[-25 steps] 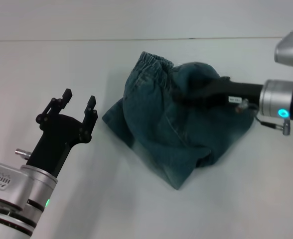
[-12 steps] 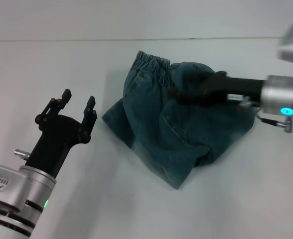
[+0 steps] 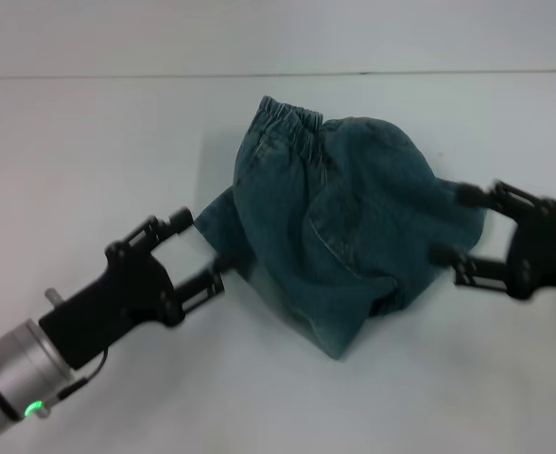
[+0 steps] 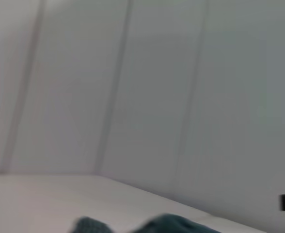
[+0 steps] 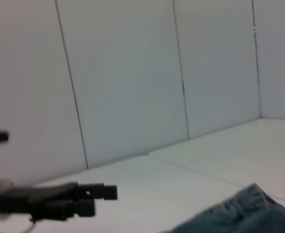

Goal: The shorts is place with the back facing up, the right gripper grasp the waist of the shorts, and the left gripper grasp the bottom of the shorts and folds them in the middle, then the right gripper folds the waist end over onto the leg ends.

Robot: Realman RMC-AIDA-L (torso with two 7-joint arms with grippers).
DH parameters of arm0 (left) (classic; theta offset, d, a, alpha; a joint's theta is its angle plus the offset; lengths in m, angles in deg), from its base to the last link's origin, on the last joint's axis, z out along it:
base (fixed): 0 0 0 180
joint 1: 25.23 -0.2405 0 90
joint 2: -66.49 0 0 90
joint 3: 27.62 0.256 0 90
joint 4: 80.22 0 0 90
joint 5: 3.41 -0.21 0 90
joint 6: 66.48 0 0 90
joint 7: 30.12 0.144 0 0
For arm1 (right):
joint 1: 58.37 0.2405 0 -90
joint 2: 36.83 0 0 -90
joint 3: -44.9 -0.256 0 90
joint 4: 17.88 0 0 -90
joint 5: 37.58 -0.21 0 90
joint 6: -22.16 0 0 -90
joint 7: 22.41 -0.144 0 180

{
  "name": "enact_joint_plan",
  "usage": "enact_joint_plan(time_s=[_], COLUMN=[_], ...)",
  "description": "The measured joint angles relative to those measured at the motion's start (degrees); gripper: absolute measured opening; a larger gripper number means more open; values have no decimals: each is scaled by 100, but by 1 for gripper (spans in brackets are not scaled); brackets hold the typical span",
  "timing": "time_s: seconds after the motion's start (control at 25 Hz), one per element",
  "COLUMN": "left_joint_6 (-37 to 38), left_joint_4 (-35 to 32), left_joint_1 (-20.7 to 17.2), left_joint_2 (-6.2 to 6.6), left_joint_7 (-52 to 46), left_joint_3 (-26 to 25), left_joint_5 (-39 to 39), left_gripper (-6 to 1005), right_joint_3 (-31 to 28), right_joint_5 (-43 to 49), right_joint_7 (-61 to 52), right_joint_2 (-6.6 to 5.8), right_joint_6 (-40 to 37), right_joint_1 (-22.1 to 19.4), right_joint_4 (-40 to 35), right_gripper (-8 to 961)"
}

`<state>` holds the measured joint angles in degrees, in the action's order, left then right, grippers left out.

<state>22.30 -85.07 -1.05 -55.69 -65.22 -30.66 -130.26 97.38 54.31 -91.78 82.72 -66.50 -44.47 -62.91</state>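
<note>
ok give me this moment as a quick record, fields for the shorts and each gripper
shorts: blue-green denim, folded in a rumpled heap on the white table, elastic waistband at the far side
left gripper: open, low at the heap's left edge, no fabric between the fingers
right gripper: open, at the heap's right edge, holding nothing
fold state: untidy, edges not lined up

White table (image 3: pixel 98 132), pale panelled wall (image 5: pixel 128 77)

The shorts (image 3: pixel 339 222) lie bunched, hiding hems and print; pockets unclear.
</note>
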Motion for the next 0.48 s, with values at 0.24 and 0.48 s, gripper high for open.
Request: enact_joint_plan(time_s=[0.24,0.48], left_joint_6=[342,290], left_joint_4=[-1005,-1158], left_joint_1=[164,269], left_joint_2=[-179,-183], left_joint_7=[-881,-960], left_joint_3=[1017,1281], left_joint_5=[-45,-51], left_gripper=[831,900], right_joint_3=[-202,-324], right_joint_5=[40,50], right_joint_7=[1030,1415], right_joint_2=[20,3], right_joint_6=[-9,135], right_joint_1=[-517,-488], right_joint_4=[357,888], right_gripper=[946,946])
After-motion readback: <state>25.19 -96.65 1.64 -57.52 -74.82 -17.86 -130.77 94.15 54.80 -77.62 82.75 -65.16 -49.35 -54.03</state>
